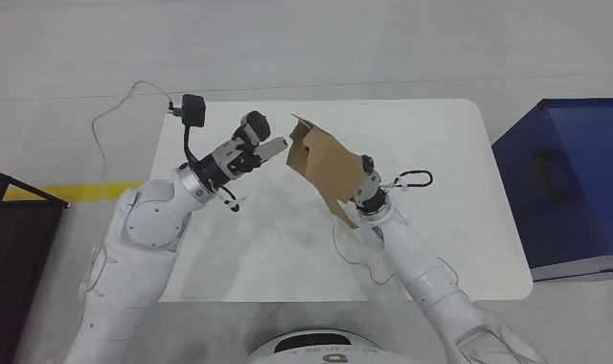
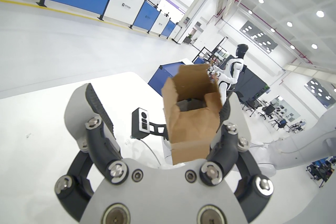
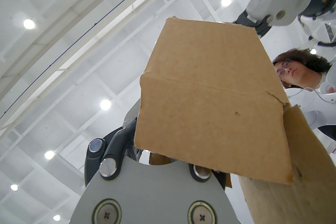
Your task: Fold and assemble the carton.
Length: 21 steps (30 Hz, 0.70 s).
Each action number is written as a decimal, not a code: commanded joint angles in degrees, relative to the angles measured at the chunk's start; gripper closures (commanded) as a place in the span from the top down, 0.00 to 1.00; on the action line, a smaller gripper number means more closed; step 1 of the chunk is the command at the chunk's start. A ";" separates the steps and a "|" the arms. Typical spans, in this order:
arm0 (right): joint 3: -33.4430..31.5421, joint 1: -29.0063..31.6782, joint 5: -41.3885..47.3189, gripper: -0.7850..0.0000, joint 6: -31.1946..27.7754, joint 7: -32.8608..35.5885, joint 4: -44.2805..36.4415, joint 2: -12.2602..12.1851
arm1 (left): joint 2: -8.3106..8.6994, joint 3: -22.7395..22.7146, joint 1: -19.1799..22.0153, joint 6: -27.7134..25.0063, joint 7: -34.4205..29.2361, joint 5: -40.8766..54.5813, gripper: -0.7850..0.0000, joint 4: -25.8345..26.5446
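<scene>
The brown carton (image 1: 326, 163) is held tilted above the white table (image 1: 450, 239), its flaps unfolded. In the left wrist view its open end (image 2: 191, 109) faces the camera, showing the hollow inside. My right gripper (image 1: 360, 192) is shut on the carton's lower end; in the right wrist view the cardboard (image 3: 210, 109) covers most of its fingers (image 3: 115, 141). My left gripper (image 1: 268, 136) is open, level with the carton's upper left edge and just short of it. Its two fingers (image 2: 89, 101) are spread wide with nothing between them.
A blue bin (image 1: 565, 187) stands off the table's right side. A thin cable (image 1: 124, 105) trails off the table's back left corner. A dark frame (image 1: 19, 230) sits on the floor at the left. The table's front is bare.
</scene>
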<state>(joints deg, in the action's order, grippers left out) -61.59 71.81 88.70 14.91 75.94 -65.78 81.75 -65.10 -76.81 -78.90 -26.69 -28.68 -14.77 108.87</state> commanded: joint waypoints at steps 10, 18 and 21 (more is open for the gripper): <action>-0.25 0.84 -2.65 0.00 -0.02 -0.09 -1.78 -0.04 | -0.69 6.79 7.18 2.46 -1.83 -7.03 1.00 -3.30; -1.46 2.10 -2.90 0.00 0.30 0.18 -3.00 -0.27 | -0.80 8.69 7.93 1.88 -2.31 -8.42 1.00 -4.12; -1.59 2.25 -3.03 0.00 0.52 0.20 -3.46 -0.28 | -0.77 8.71 7.88 1.70 -2.32 -8.14 1.00 -3.82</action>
<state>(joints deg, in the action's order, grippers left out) -63.14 74.02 85.68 15.36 76.08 -69.09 81.47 -65.88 -68.00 -70.99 -24.99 -31.08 -23.15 104.91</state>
